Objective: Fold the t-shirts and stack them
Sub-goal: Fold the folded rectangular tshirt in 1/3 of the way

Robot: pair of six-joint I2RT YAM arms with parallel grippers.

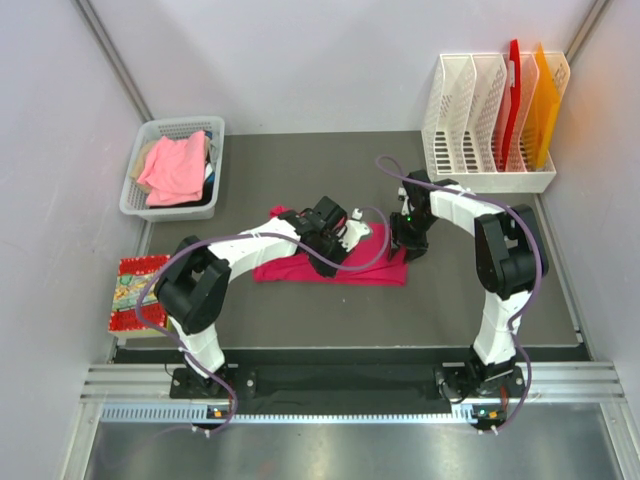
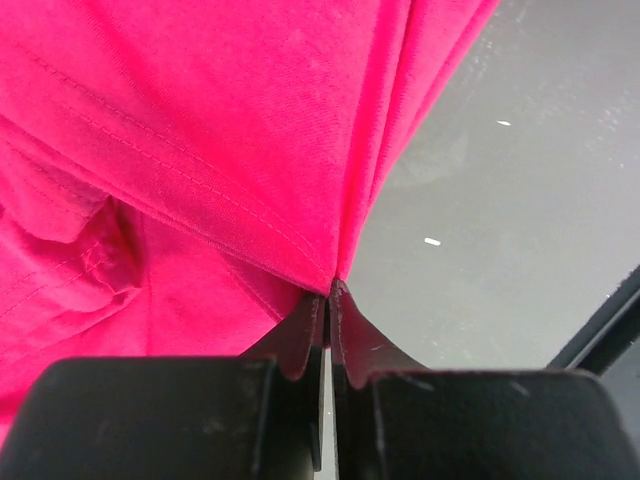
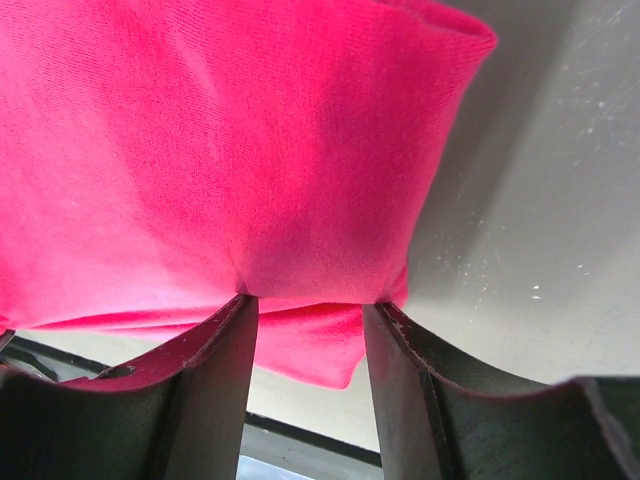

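- Two arms work one garment: the magenta t-shirt (image 1: pixel 290 270) lies bunched in a long strip on the tabletop (image 1: pixel 480 300), well to the right of the white basket (image 1: pixel 135 172) and nearer the arm bases.
- Left fingers (image 2: pixel 345 330) are pressed together, pinching a thin pleat at the strip's near edge. A stitched hem runs just above the pinch.
- Right fingers (image 3: pixel 225 360) stand half apart with the same shirt loose between them. This is the strip's end farthest from the basket. It reads as an open gripper, not a hold; the cloth looks raised off the tabletop here.
- Likely reason for using two arms: one arm alone would let the cloth sag, while two can carry an edge over evenly for a fold.
- Salmon-pink t-shirt (image 1: pixel 175 168) sits crumpled on top inside the basket, not yet folded. The stack is not begun.
- Hidden: the left arm's wrist covers the strip's middle from above, so collar, sleeves and number of layers cannot be made out.
- Both wrist views crop the shirt on three sides; cloth, bare tabletop, gripper fingers and a dark table edge show.
- Dark and tan cloth shows under the salmon shirt in the basket; what it is cannot be told.
- A red-bordered patterned piece (image 1: pixel 130 290) lies nearer than the basket, partly behind the left arm. What it is stays unclear.
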